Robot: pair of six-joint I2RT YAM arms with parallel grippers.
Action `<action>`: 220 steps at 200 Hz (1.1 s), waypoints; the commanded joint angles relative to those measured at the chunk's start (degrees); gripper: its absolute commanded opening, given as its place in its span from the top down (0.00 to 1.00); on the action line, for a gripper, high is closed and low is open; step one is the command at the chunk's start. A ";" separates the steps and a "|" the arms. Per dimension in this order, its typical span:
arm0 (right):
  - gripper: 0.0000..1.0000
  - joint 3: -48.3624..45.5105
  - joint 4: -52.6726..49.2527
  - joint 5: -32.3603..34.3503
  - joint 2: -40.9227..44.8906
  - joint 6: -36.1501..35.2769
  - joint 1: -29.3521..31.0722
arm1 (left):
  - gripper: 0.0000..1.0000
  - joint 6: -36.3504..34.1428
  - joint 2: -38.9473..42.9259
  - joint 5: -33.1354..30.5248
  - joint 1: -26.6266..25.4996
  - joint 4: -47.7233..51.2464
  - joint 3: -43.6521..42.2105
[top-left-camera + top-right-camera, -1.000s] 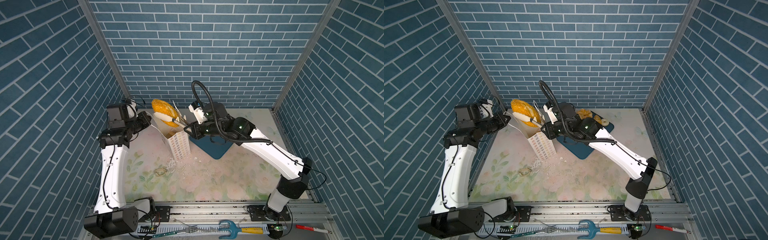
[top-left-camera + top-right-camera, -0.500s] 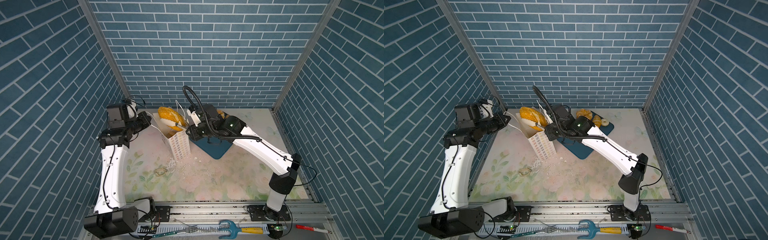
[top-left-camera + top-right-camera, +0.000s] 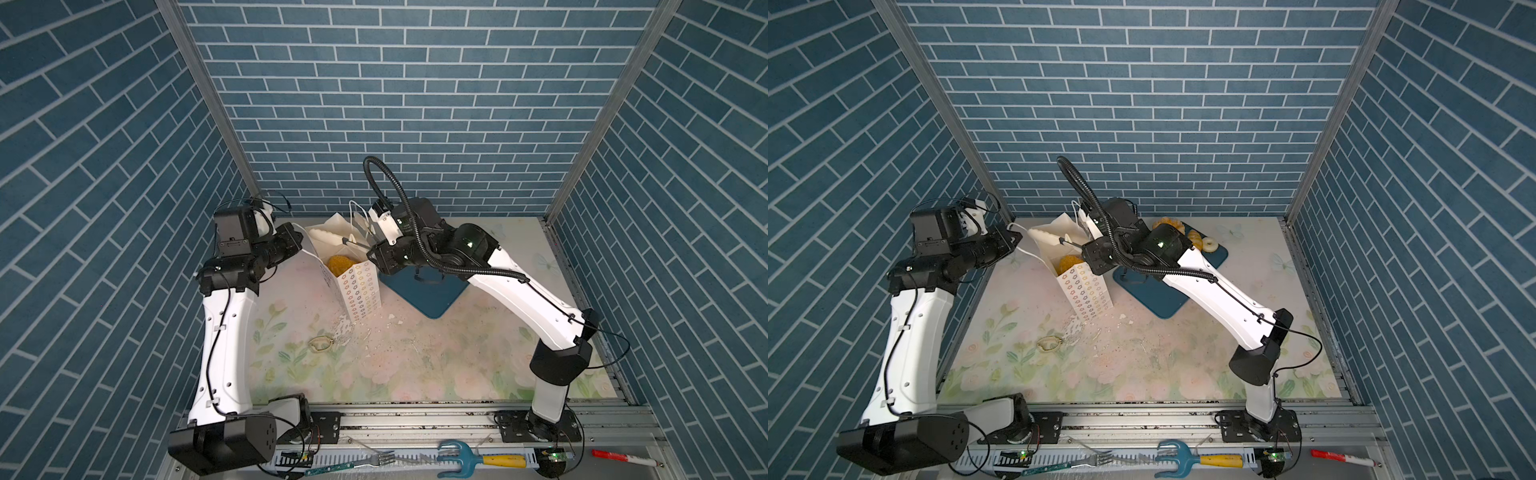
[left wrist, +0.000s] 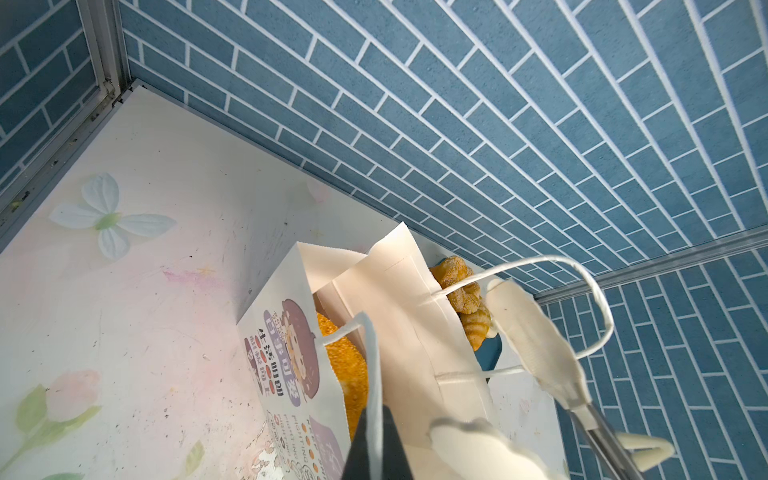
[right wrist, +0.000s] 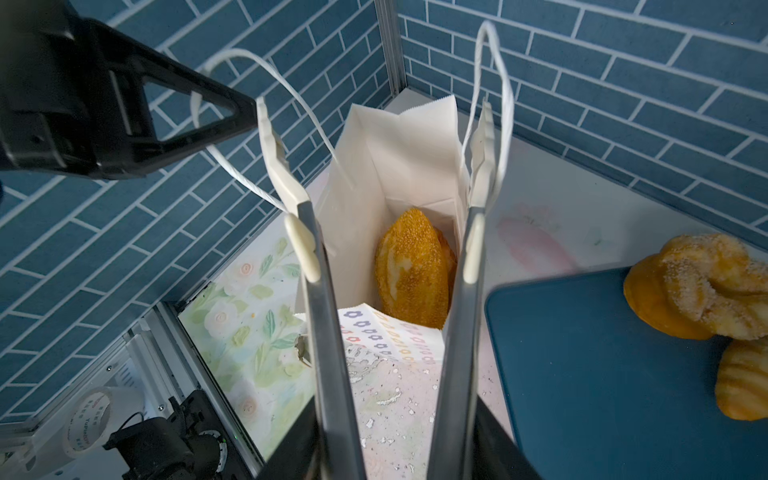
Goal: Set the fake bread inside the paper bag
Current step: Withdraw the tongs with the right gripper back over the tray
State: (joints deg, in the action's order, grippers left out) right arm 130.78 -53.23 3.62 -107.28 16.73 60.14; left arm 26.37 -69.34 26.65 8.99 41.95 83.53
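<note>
The white paper bag [image 3: 359,291] [image 3: 1088,293] stands upright at the back of the table, mouth open. My left gripper [image 3: 297,241] [image 4: 376,440] is shut on one of its cord handles and holds that side out. An oval golden loaf of fake bread [image 5: 411,270] [image 3: 337,264] lies inside the bag. My right gripper [image 5: 373,104] [image 3: 357,239] hovers over the bag mouth, open and holding nothing. More fake bread sits on the dark teal tray [image 5: 602,374]: a sugar-dusted twist [image 5: 702,286], a croissant [image 5: 744,382] and a small white ring [image 3: 1209,244].
The tray [image 3: 432,291] lies right of the bag, under my right arm. A loose rubber band [image 3: 320,344] and white flakes lie on the floral mat in front of the bag. A fork, a blue rake [image 3: 457,457] and a marker rest on the front rail.
My right gripper held the oval loaf over the bag's mouth and opened a little wider. The loaf now lies inside the bag. The left gripper stayed put.
</note>
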 commanded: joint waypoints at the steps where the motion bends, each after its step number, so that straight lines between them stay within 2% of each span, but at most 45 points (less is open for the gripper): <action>1: 0.52 2.40 1.77 -0.50 1.85 -3.99 0.41 | 1.00 -0.45 -0.59 -0.26 0.32 0.26 0.49; 12: 0.52 1.59 3.48 -1.23 3.30 -5.72 0.39 | 1.00 -0.43 -0.69 -0.25 0.28 0.33 0.58; 55: 0.54 5.14 1.08 3.76 6.07 -10.37 -0.09 | 1.00 -0.41 -0.62 -0.02 0.22 0.24 0.50; 86: 0.54 2.81 0.59 8.64 9.86 -13.15 -2.07 | 1.00 -0.35 -0.50 0.11 0.15 0.31 0.67; 145: 0.54 -9.81 -0.34 9.94 17.79 -7.26 -16.10 | 1.00 -0.21 -0.32 -0.16 -0.02 0.82 1.15; 190: 0.54 -22.75 -2.62 12.61 17.79 -1.84 -28.41 | 1.00 0.00 -0.36 -0.99 -0.47 1.10 1.79; 220: 0.54 -28.18 -0.95 8.85 15.11 -1.17 -35.49 | 1.00 -0.35 -0.62 -1.80 -0.64 2.36 2.60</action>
State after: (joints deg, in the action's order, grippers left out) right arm 104.40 -55.42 13.58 -90.83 12.78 28.71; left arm 26.39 -69.76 25.91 8.60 42.68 84.14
